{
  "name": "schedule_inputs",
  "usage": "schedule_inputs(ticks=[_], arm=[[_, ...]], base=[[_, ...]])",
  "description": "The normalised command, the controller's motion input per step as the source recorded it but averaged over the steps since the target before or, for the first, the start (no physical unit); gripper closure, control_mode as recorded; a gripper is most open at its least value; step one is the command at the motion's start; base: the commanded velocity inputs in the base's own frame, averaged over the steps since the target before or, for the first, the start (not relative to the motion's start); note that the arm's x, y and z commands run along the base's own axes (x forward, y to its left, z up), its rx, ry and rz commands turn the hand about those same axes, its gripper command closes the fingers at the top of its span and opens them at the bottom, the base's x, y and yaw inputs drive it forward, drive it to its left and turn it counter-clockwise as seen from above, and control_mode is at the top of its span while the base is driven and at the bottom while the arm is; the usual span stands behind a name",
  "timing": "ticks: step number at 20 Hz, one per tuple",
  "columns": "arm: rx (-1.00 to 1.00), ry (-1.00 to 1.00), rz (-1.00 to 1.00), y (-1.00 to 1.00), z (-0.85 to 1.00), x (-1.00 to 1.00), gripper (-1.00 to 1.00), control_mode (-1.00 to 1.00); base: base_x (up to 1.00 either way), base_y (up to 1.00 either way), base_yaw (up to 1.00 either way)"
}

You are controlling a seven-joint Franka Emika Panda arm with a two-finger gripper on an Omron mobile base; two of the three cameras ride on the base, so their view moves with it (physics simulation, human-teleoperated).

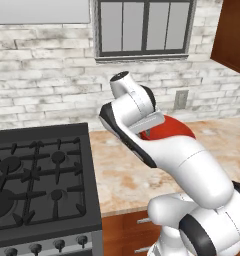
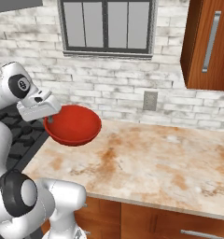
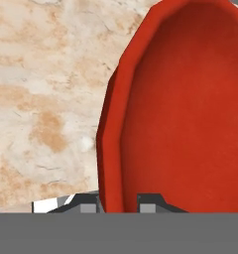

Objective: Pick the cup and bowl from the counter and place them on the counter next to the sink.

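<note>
One red bowl (image 2: 73,125) hangs left of centre above the counter (image 2: 146,163), its rim pinched in the nearly closed gripper (image 3: 119,202), apparently for carrying.

No text, label or number can be read anywhere

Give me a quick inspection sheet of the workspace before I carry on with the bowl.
Surface: counter, beige veined stone, bare where visible.
Job's things: bowl, red, lifted clear of the counter, tilted, gripped by its rim; cup and sink nothing seen.
Clutter: nothing seen.
Grippers: gripper shut on the bowl's rim, one finger inside, one outside.
Cables: nothing seen.
Surroundings: black gas stove beside the counter, brick wall with window, wall outlet, wooden upper cabinet.
</note>
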Motion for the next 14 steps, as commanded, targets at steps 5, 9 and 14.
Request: schedule_inputs(ticks=[5, 9, 14], arm=[[0.0, 0.0, 0.0, 0.0, 0.0, 0.0, 1.0, -1.0], [0.0, 0.0, 0.0, 0.0, 0.0, 0.0, 1.0, 1.0], [0.0, 0.0, 0.0, 0.0, 0.0, 0.0, 1.0, 1.0]], base=[[0.0, 0.0, 0.0], [-0.04, 0.01, 0.0], [-0.91, 0.23, 0.0]])
